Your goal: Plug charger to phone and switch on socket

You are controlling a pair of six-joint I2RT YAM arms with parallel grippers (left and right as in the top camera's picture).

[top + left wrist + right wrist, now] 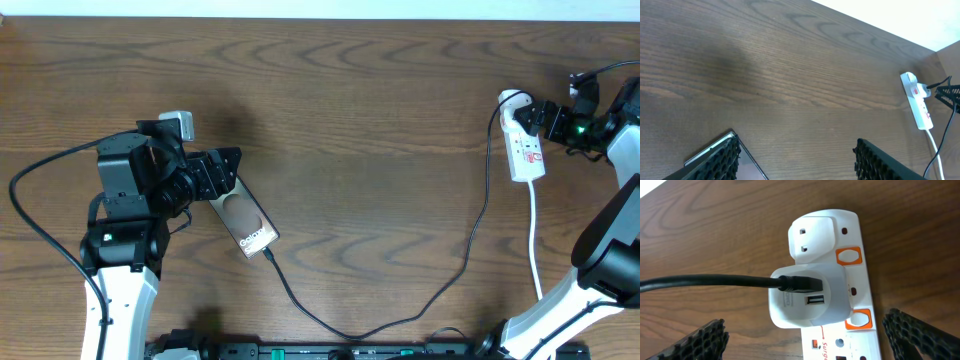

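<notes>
The phone (243, 218) lies flat on the table with its "Galaxy" lettering up; one corner shows in the left wrist view (749, 167). The charger cable (470, 252) runs from the phone's lower end in a loop to the socket (527, 150). My left gripper (225, 172) is open over the phone's upper end, with its fingers apart (797, 162). My right gripper (545, 118) is open around the socket's top end (812, 340). There the black cable (715, 282) enters a white adapter (810, 300) beside the orange switches (848, 256).
The socket's white cord (533, 240) runs down toward the right arm's base. The socket also shows far right in the left wrist view (917, 102). Thick black arm cables loop at the left (30, 215). The table's far edge is at the top.
</notes>
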